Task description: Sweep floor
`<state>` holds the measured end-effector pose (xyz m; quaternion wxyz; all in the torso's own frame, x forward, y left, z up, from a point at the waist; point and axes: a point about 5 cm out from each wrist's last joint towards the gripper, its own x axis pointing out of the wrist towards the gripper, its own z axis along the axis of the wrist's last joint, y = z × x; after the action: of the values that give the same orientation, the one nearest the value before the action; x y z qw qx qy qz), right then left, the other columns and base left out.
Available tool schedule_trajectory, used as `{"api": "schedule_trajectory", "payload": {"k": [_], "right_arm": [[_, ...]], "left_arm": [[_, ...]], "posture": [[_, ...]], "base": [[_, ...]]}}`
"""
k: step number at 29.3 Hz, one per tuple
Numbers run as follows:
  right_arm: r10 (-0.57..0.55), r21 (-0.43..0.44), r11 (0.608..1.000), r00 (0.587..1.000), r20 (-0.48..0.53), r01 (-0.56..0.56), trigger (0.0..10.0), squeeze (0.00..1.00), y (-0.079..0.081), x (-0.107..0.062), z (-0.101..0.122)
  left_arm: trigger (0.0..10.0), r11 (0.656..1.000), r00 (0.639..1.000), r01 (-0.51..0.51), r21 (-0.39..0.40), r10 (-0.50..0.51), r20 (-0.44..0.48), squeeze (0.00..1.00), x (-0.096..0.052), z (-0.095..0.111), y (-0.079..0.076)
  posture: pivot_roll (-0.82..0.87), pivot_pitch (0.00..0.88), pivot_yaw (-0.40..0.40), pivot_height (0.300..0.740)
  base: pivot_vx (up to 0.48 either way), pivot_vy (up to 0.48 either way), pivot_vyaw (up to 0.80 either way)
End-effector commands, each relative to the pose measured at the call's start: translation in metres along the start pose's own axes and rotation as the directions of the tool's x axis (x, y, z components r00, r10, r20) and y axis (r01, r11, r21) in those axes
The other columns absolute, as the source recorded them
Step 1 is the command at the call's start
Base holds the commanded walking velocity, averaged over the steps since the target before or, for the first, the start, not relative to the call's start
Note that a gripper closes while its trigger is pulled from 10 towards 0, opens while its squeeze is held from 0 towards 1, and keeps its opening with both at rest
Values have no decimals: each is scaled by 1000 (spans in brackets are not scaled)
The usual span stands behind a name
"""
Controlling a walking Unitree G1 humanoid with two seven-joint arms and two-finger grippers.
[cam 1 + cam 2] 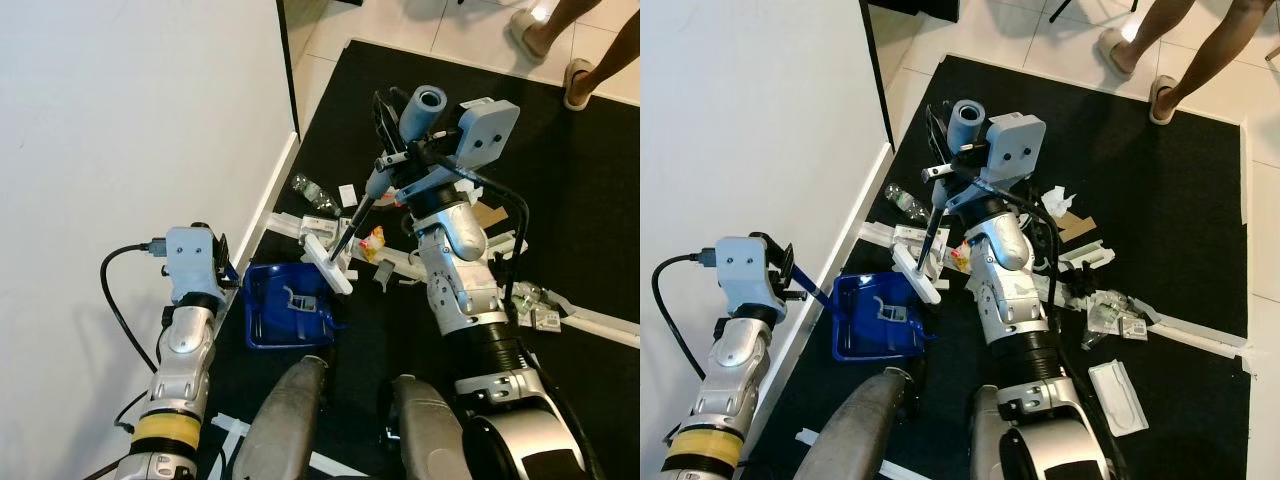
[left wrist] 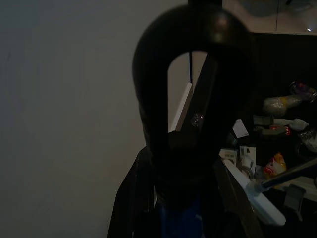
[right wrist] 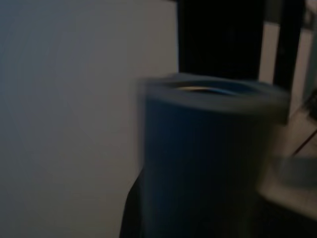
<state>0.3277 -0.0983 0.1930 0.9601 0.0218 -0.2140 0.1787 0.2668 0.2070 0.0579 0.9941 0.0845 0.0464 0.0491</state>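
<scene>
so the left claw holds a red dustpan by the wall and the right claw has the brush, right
Not quite: the dustpan is blue, not red, as the left eye view shows. The rest holds: the left claw holds it by the wall, and the right claw has the brush.

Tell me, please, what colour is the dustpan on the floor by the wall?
The dustpan is blue, sitting on the black mat; the right eye view shows it best.

Glossy blue plastic dustpan on a matt black mat; pale glossy tiles.
</scene>
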Motion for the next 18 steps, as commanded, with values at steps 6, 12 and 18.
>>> {"api": "schedule_trajectory", "payload": {"k": [6,12,18], "right_arm": [[-166,-245,961,976,-138,129,10000,0,-50,-18,-19],[-239,-291,941,948,-209,173,10000,0,-63,-25,-41],[-274,-264,942,926,-260,204,10000,0,-63,-29,-55]], "left_arm": [[10000,999,995,14,41,-10,-103,0,-9,-23,-3],[10000,999,994,13,49,-8,-106,0,-11,-24,1],[10000,998,994,7,56,-1,-107,0,-15,-25,4]], "posture": [[39,198,0,740],[54,209,7,740],[74,215,4,740]], "base": [[0,0,0],[0,0,0],[0,0,0]]}}
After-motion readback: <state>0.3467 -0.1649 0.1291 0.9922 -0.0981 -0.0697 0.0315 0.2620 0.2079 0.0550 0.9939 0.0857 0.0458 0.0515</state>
